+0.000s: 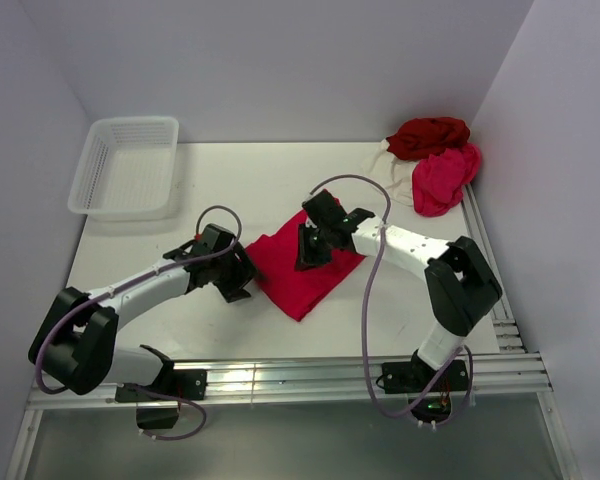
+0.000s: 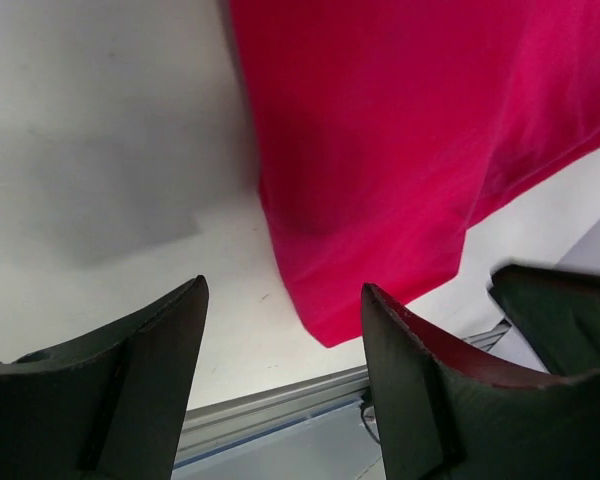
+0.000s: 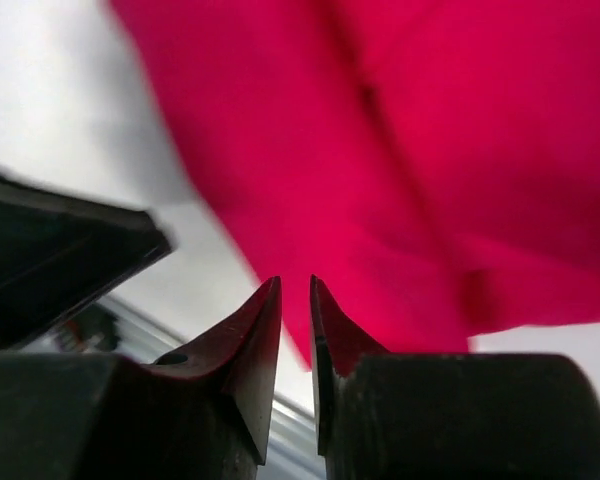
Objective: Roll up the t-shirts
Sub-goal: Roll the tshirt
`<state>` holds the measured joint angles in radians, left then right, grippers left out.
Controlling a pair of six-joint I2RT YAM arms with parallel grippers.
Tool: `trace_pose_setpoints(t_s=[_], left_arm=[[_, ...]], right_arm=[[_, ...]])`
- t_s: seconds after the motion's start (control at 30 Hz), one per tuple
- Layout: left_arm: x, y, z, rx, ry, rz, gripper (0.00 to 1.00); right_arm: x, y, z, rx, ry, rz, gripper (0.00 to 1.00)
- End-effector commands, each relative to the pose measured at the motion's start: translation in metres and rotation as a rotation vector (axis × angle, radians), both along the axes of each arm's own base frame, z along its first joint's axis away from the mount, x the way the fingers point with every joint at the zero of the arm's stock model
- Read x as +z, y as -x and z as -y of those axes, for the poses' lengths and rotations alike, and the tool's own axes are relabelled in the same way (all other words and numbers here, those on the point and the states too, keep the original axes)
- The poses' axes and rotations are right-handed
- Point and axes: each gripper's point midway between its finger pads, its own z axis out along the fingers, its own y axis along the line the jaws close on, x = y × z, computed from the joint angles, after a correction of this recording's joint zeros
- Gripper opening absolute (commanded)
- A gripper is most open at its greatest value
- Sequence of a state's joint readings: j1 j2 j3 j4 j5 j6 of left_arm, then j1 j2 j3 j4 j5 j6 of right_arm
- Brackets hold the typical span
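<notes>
A bright crimson t-shirt [image 1: 305, 272] lies folded flat in the middle of the table. My left gripper [image 1: 242, 278] hovers at its left edge. In the left wrist view the shirt [image 2: 400, 150] fills the upper right, and the left gripper [image 2: 283, 290] stands wide open with nothing between its fingers. My right gripper [image 1: 310, 250] hangs over the shirt's upper part. The right wrist view has the shirt [image 3: 430, 150] below the right gripper [image 3: 295, 280], whose jaws stand a narrow gap apart and hold nothing. A dark red t-shirt [image 1: 427, 135] and a pink t-shirt [image 1: 445, 180] lie bunched at the back right.
A white mesh basket [image 1: 125, 165] stands at the back left. Aluminium rails [image 1: 310, 375] run along the table's near edge, and another rail [image 1: 490, 270] runs down the right side. White walls close in the back and both sides.
</notes>
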<state>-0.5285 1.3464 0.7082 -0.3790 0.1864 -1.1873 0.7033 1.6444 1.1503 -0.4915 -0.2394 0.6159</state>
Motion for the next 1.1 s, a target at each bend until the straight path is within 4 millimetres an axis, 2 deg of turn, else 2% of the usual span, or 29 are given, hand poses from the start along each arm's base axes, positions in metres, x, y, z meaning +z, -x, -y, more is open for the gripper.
trace_pose_setpoints(t_s=[0.0, 0.13, 0.4, 0.57, 0.77, 0.87, 1.07], left_arm=[[0.019, -0.026, 0.017, 0.064, 0.091, 0.115, 0.68], [0.014, -0.034, 0.016, 0.075, 0.079, 0.138, 0.67], [-0.017, -0.023, 0.014, 0.057, 0.053, 0.101, 0.64], [-0.022, -0.018, 0.009, 0.063, 0.041, 0.107, 0.64], [-0.029, -0.023, 0.013, 0.043, 0.05, 0.132, 0.61], [-0.029, -0.031, 0.02, 0.014, 0.064, 0.172, 0.53], [-0.038, -0.033, 0.021, 0.005, 0.037, 0.155, 0.46]], right_arm=[[-0.009, -0.016, 0.011, 0.022, 0.036, 0.025, 0.23], [-0.02, -0.023, 0.011, 0.008, 0.044, 0.009, 0.16], [-0.038, -0.03, 0.004, 0.015, 0.054, -0.033, 0.12], [-0.051, -0.03, 0.006, 0.014, 0.081, -0.058, 0.09], [-0.062, -0.023, 0.006, 0.012, 0.072, -0.1, 0.08], [-0.066, -0.019, 0.006, 0.003, 0.061, -0.117, 0.07], [-0.068, -0.015, 0.005, -0.007, 0.043, -0.131, 0.06]])
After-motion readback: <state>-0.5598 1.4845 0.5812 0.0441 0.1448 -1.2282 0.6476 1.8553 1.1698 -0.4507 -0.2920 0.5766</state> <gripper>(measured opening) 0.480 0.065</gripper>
